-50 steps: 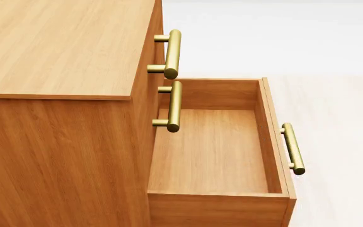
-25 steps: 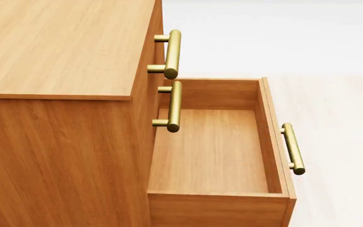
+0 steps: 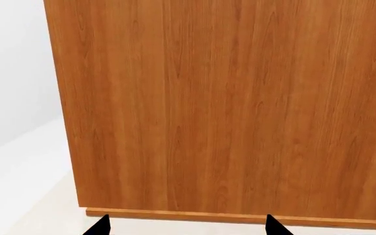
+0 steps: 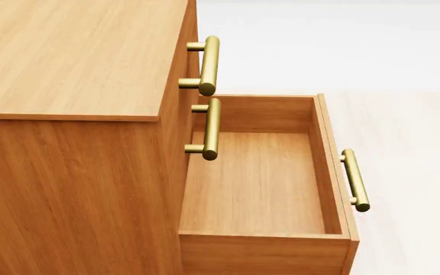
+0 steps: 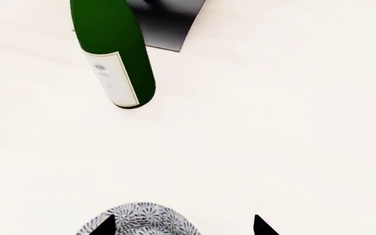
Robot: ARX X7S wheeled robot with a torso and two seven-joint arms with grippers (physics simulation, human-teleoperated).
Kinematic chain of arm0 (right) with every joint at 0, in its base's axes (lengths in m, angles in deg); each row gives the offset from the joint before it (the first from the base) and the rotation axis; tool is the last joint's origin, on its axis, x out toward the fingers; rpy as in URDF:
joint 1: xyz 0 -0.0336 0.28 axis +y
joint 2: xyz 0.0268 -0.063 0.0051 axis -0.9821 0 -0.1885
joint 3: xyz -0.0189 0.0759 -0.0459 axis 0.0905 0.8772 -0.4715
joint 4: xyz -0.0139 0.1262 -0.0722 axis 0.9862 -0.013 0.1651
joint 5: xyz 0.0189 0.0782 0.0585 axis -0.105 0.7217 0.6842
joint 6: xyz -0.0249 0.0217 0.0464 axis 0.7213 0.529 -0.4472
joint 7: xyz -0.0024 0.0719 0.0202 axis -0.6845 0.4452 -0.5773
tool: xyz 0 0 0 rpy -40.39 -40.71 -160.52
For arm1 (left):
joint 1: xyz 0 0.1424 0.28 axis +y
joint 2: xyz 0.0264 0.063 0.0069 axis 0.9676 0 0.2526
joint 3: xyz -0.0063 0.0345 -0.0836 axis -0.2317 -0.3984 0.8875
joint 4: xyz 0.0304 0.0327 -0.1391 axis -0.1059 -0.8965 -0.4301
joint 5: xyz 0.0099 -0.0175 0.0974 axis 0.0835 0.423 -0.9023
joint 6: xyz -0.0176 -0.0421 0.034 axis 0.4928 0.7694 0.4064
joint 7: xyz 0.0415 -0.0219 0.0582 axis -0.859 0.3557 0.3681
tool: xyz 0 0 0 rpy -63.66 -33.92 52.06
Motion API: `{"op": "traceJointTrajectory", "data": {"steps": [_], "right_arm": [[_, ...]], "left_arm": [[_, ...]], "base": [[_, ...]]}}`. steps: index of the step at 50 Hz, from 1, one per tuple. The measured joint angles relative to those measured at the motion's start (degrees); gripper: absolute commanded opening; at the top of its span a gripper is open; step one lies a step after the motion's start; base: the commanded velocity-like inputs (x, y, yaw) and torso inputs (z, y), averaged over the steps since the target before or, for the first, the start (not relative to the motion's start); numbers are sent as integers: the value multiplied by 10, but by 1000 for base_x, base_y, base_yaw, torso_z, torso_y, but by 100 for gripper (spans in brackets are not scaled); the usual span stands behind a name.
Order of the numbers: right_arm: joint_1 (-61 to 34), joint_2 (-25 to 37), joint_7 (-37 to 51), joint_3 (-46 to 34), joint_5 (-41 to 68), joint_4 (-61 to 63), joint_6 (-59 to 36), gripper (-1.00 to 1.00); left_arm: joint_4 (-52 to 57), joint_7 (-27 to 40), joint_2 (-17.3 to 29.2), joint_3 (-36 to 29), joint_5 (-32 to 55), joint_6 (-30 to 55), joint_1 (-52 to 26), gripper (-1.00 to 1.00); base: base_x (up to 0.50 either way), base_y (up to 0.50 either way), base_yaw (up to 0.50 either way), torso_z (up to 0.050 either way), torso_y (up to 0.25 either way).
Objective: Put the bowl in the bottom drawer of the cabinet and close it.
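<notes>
Only the upper arc of the bowl (image 5: 140, 219) shows; the right wrist view's edge cuts off the rest. The green bottle (image 5: 113, 51) loses its neck past the edge. Each gripper shows only two dark fingertips (image 3: 100, 226). The cabinet (image 4: 75, 114) runs beyond the head view.
</notes>
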Motion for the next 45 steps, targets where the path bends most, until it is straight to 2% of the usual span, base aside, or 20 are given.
{"op": "traceJointTrajectory", "data": {"steps": [45], "right_arm": [[-1, -3, -15, 39, 12, -81, 14, 100]], "left_arm": [[3, 5, 7, -4, 5, -2, 1, 100]], "base": [[0, 0, 0, 0, 0]]}}
